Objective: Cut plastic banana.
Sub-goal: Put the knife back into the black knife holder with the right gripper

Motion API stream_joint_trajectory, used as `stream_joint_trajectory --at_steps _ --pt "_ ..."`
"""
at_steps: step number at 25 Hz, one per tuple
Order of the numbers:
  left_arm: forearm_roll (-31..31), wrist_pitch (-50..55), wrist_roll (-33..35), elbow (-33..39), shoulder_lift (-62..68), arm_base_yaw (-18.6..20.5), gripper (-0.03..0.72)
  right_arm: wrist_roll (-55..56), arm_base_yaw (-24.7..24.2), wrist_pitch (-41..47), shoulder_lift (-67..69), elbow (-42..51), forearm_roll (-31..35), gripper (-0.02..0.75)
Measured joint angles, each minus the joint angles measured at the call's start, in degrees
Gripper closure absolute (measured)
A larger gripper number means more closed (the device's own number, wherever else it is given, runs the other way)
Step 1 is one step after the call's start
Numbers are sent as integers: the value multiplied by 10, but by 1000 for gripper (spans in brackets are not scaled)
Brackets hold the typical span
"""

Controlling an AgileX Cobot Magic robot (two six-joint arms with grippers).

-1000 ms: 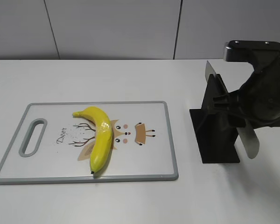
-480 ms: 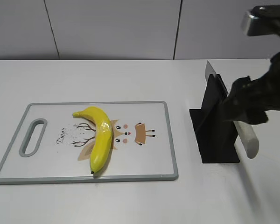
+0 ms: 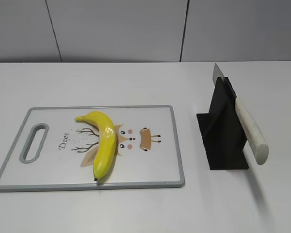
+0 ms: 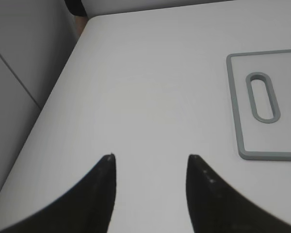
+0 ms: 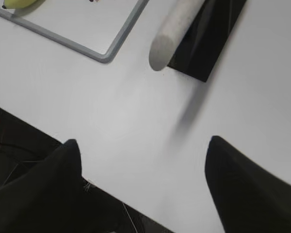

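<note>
On cutting board (image 3: 155,165), plastic banana (image 3: 104,143) whole.

Pretty bare setup here, honestly. There's a big white table (image 3: 136,208) with a smooth matte top taking up most of the space, and it runs right up against the wall (image 3: 116,29) at the back. The wall is pale grey panelling, flat and plain, split by a couple of thin dark vertical seams (image 3: 185,29). Off the table's left side there's another grey panel surface (image 4: 19,68) with its own thin slanted seam. Past the near edge of the table it drops into a dark area (image 5: 19,145) where I can't make out much. Lighting is soft and even, with only faint shadows on the tabletop.
</note>
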Motion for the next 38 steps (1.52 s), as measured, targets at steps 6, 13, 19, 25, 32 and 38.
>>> stream_joint_trajectory --at_steps 6,13,19,25,32,38 --pt "1 0 0 0 0 0 272 -4 0 27 -147 20 0 143" --pt "2 0 0 0 0 0 312 -40 0 72 -231 31 -9 146" --pt "2 0 0 0 0 0 363 -45 0 72 -278 33 -26 146" --pt "2 -1 0 0 0 1 413 -45 -6 72 -322 33 -26 146" --pt "5 -1 0 0 0 1 451 -45 -102 72 -323 33 -21 146" --pt "5 -1 0 0 0 1 452 -45 -219 72 -323 33 -21 146"
